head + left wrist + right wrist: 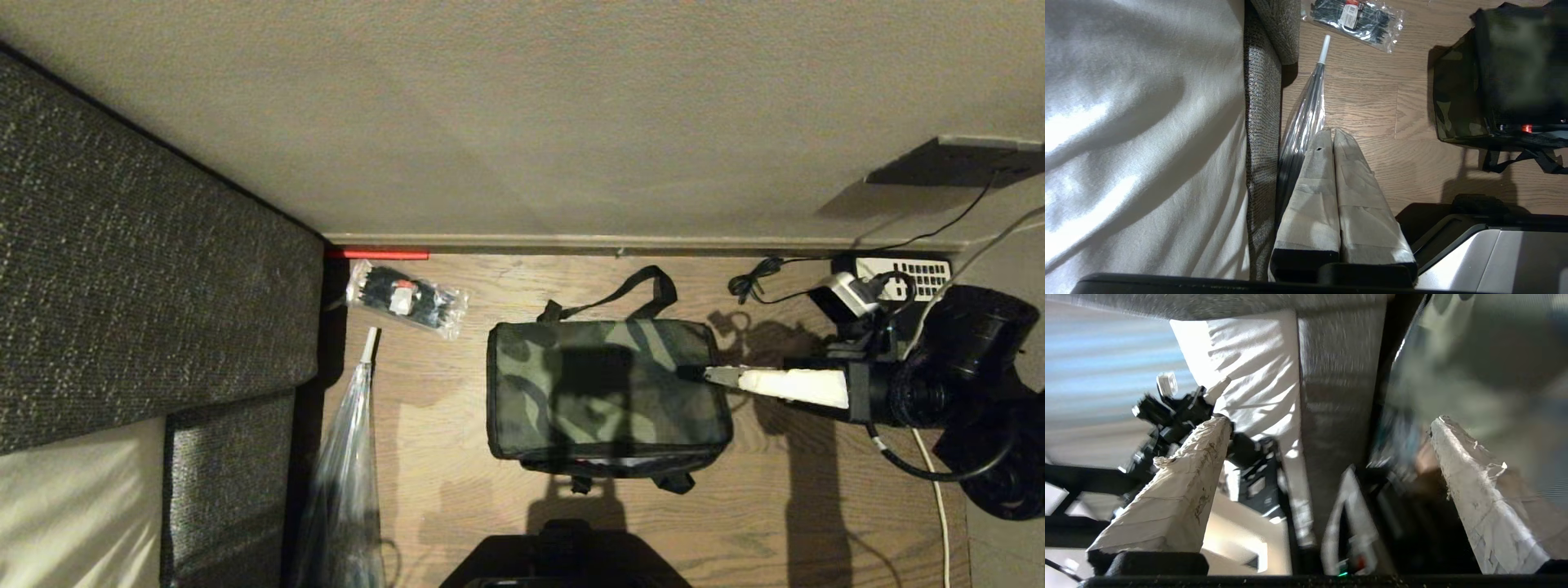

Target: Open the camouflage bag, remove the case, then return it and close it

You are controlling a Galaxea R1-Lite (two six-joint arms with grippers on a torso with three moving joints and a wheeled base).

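Lying flat on a wood-plank floor [457, 490], the bag [608, 388] sits with its camouflage top up, its black strap [620, 294] looped toward the wall [522, 122] behind it and more black straps trailing from its near edge. In the left wrist view a red clip shows at that near edge. The zip's state cannot be told, and no case shows.

Just past the bag's right end, the right gripper [710, 376] reaches in level from the right, its taped fingers [1180, 486] spread wide and holding nothing; the tip lies over the bag's right edge in the head view, though contact cannot be judged.

Left of the bag, well apart, a clear packet [406, 298] of black items lies near the wall, and a folded clear umbrella with a white tip stretches along the floor beside a grey sofa [147, 269] with a pale cushion. Right of the bag, by the wall, sit a telephone [906, 273] with white keys and loose cables.

The left gripper [1333, 134] hangs near the umbrella, its taped fingers pressed together, empty.
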